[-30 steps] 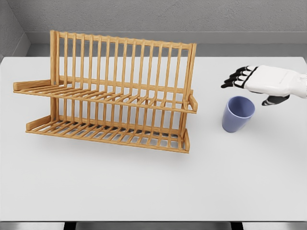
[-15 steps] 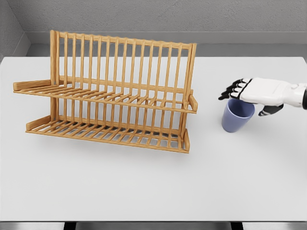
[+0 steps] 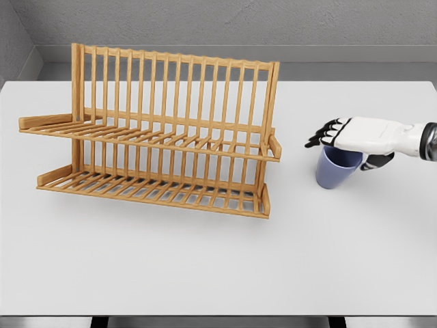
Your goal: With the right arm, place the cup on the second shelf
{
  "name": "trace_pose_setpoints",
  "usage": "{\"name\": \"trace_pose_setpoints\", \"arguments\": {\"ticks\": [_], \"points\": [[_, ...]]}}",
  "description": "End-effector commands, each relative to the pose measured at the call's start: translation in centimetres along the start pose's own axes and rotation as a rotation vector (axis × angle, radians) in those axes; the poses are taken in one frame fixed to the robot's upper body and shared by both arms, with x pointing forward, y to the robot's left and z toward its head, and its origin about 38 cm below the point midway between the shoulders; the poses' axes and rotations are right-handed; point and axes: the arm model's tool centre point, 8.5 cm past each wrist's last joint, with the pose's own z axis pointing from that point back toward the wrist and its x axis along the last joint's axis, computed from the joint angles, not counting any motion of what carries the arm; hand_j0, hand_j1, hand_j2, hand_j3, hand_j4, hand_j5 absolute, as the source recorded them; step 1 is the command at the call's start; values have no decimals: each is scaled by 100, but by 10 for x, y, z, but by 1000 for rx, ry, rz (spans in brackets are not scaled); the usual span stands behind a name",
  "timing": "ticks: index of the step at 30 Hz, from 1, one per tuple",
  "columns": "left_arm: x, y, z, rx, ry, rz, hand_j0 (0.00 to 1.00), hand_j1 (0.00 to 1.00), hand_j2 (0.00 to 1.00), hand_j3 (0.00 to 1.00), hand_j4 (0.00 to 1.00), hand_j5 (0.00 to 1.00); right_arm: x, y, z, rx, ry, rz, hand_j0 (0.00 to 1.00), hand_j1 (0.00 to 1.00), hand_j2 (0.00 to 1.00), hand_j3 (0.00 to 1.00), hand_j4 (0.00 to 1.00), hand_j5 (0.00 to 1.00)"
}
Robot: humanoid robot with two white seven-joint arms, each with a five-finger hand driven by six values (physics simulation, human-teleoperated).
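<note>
White table (image 3: pixel 205 266) fills the view, with a grey wall behind it. The blue cup (image 3: pixel 334 168) stands upright on the table, just to the right of the wooden rack (image 3: pixel 153 133). It looks small, light and hard, and maybe a bit slippery, so the round side under the rim seems the best place to hold it. The right hand (image 3: pixel 355 137) lies flat over the cup's mouth. Its dark fingers (image 3: pixel 322 133) reach out past the rim toward the rack. The thumb hangs on the cup's far side from the rack. The fingers are spread and grip nothing yet.
</note>
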Motion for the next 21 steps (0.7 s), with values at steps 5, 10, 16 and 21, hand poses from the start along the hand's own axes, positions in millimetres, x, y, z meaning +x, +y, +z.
{"name": "trace_pose_setpoints", "arguments": {"ticks": [5,10,16,21], "points": [[0,0,0,0,0,1,100,100,100,100,100,100,2,5,-4,13,-9,-11,100,100,100,100,100,100],[0,0,0,0,0,1,100,100,100,100,100,100,3,7,-5,19,-12,-13,95,95,95,95,95,95],[0,0,0,0,0,1,100,100,100,100,100,100,2,3,-5,12,-12,-6,78,78,78,78,78,78],[0,0,0,0,0,1,100,100,100,100,100,100,3,3,-5,11,-14,-4,71,71,71,71,71,71]]}}
